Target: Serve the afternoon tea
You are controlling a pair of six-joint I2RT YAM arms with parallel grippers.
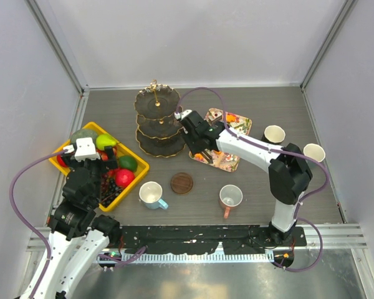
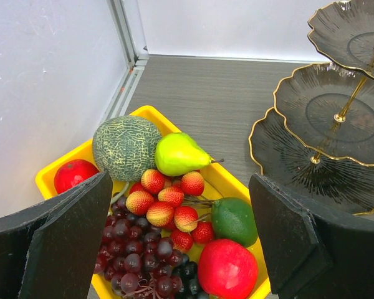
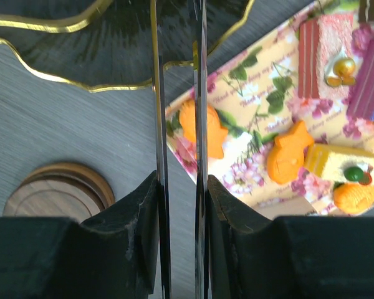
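Right claw: a pair of thin metal tongs (image 3: 160, 124) is being gripped by the partly closed right claw (image 3: 181, 193), with the blades pointing to the frame's top.
Left claw: the left claw (image 2: 184, 218) is being held wide open and empty over the yellow plastic crate (image 2: 50, 177) of fruit.
Task thing: the flat orange fish-shaped pastry (image 3: 215, 134) is being carried by the floral rectangular tray (image 3: 249, 81) on the counter, at frame centre.
Key relation: the pastry is being crossed by the right blade, a little right of the gap; its long axis is judged roughly parallel to the blades.
Destination: the dark three-tier scalloped stand (image 3: 112, 37) is being seen at upper left, just beside the tray.
Nearer arm: the right.
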